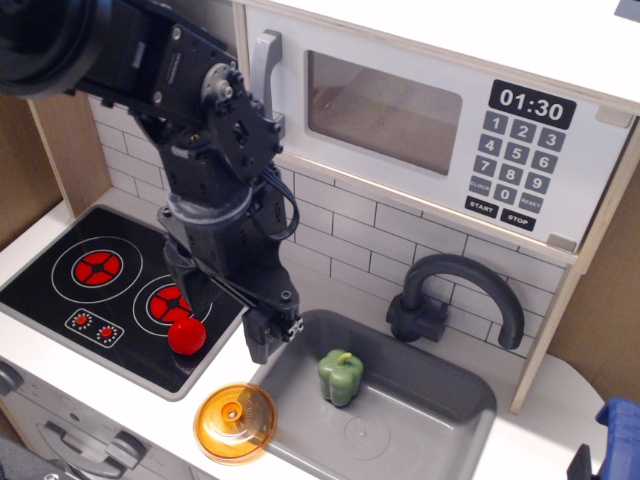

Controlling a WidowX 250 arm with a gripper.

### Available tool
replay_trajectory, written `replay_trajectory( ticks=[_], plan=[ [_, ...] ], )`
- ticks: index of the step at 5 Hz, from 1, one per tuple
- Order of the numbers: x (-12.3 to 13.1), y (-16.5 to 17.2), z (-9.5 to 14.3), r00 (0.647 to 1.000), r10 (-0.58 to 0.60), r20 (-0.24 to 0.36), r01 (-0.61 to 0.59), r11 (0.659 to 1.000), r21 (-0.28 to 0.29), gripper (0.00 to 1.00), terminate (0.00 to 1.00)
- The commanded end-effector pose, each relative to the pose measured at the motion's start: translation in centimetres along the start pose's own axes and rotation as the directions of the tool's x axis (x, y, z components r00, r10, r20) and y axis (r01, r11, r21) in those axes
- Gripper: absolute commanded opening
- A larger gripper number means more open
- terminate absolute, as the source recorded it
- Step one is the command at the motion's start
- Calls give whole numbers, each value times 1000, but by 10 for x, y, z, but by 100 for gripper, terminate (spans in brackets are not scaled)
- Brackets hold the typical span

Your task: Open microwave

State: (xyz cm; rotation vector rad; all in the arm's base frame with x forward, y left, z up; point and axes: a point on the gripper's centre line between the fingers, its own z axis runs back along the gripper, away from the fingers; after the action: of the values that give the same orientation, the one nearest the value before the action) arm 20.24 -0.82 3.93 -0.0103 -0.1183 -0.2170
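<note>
Microwave point(440, 120) is seen across the upper middle and upper right of the frame, set in a light wood casing above the tiled wall, with its door closed. Its long axis is laid horizontally, tilting slightly down toward the right of the frame, and its face is turned toward the camera and the counter below. The tinted window point(383, 110) is placed at the centre, the keypad point(516, 160) at the right, and the grey bar handle point(266, 72) is stood upright at the left end, partly hidden by the arm.

The gripper point(270, 335) is held low, at the left rim of the sink point(440, 425), well below the handle; its fingers are seen wide open and nothing is seen clamped between them.

Several risks can be judged from here. As the gripper is raised toward the handle, the faucet point(455, 295) or the tiled wall could be struck by the bulky arm. If the handle is caught only at its edge, the fingers could slip off. If the pull is not made along the door's swing, the light toy cabinet could be dragged or tipped. The green pepper point(340, 376), red object point(187, 336) and orange lid point(236, 421) could be knocked aside.
</note>
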Motion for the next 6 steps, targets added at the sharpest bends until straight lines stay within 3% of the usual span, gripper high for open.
replay_trajectory(
  ticks=[1,2,3,5,6],
  plan=[
    [0,0,0,1000,0,0,0,1000,0,100,0],
    [23,32,9,988,146,53,-147,989,11,100,0],
    [43,58,18,971,209,116,-213,977,20,100,0],
    [95,115,41,927,319,197,-318,947,-34,100,0],
    [111,119,42,931,313,187,-306,950,-70,100,0]
  ],
)
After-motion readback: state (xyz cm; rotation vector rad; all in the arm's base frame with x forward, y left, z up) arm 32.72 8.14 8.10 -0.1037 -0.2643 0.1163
